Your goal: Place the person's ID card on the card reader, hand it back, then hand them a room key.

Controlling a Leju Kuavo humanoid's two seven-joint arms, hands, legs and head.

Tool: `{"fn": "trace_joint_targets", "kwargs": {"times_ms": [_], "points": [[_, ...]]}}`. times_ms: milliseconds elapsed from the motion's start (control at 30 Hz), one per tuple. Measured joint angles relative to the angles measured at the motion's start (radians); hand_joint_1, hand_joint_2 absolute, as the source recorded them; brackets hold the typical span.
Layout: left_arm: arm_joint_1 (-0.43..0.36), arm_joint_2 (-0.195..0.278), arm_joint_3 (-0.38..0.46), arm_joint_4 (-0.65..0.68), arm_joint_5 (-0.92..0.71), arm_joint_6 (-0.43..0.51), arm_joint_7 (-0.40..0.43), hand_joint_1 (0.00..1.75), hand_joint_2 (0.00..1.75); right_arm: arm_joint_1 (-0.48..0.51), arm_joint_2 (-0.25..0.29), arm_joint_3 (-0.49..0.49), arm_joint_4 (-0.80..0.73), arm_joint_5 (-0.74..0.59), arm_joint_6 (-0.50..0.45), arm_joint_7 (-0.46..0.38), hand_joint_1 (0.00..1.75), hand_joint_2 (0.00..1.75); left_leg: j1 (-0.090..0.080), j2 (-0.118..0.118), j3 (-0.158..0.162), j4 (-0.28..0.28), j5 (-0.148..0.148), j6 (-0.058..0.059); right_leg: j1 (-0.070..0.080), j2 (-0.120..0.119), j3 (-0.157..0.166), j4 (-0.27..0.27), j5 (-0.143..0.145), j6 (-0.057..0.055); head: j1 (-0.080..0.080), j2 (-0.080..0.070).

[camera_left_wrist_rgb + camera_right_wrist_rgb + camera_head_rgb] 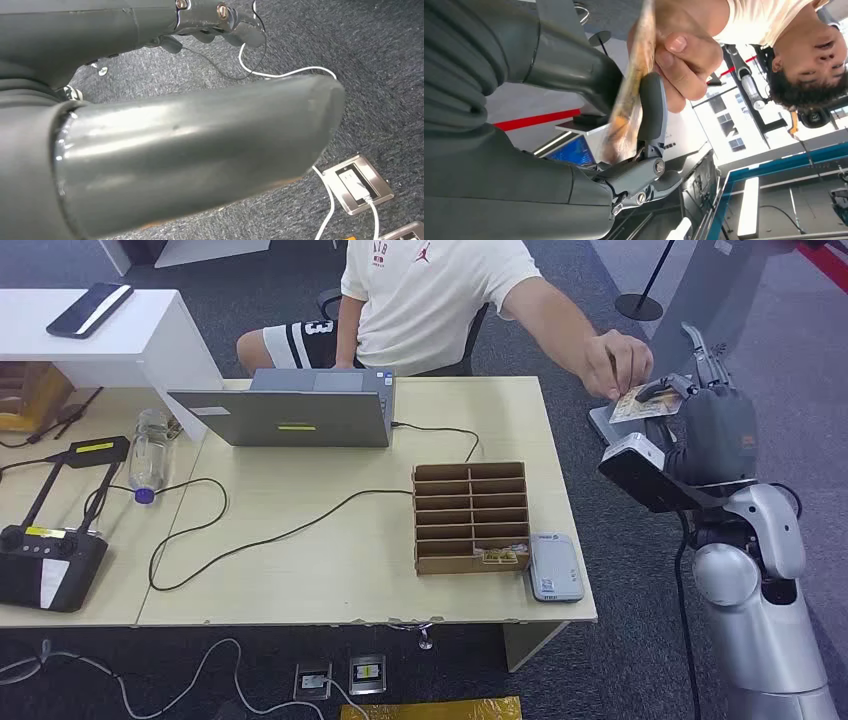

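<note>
Fingers of the right hand pinched the ID card beside the worktop, the person's hand gripping its far edge. Card reader lay well apart. The left hand hung curled, holding nothing.

Laptop, water bottle, cables

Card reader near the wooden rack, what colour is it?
The card reader is light grey or silver, clearest in the head view.
</note>
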Motion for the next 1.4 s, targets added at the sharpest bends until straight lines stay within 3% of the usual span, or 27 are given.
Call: {"fn": "trace_joint_targets", "kwargs": {"times_ms": [467, 667, 1033, 1400], "points": [[0.0, -0.001, 0.0, 0.0, 0.0, 0.001, 0.0, 0.0, 0.0, 0.003, 0.0, 0.015, 0.002, 0.001, 0.031, 0.006, 1.75, 1.75, 0.0, 0.0, 0.0, 0.0, 0.0, 0.0, 0.0, 0.0, 0.0, 0.0, 0.0, 0.0, 0.0, 0.0], [0.0, -0.001, 0.0, 0.0, 0.004, 0.0, 0.001, 0.0, 0.0, 0.051, 0.002, 0.031, 0.017, 0.006, 0.075, 0.018, 1.75, 1.75, 0.0, 0.0, 0.0, 0.0, 0.0, 0.0, 0.0, 0.0, 0.0, 0.0, 0.0, 0.0, 0.0, 0.0], [0.0, -0.002, 0.0, 0.0, 0.004, -0.01, 0.012, 0.0, 0.0, 0.143, 0.02, 0.134, 0.091, 0.006, 0.073, 0.035, 1.75, 1.75, 0.001, 0.0, -0.001, 0.0, 0.0, 0.0, 0.001, 0.0, -0.001, 0.0, -0.001, -0.001, 0.0, 0.0], [0.002, -0.005, 0.0, 0.0, 0.014, -0.013, 0.014, 0.0, 0.0, 0.161, 0.027, 0.253, 0.222, -0.031, 0.039, 0.054, 1.75, 1.75, 0.001, 0.0, -0.001, 0.0, 0.0, -0.001, 0.001, 0.0, -0.001, 0.0, -0.001, -0.001, 0.0, 0.0]]}}
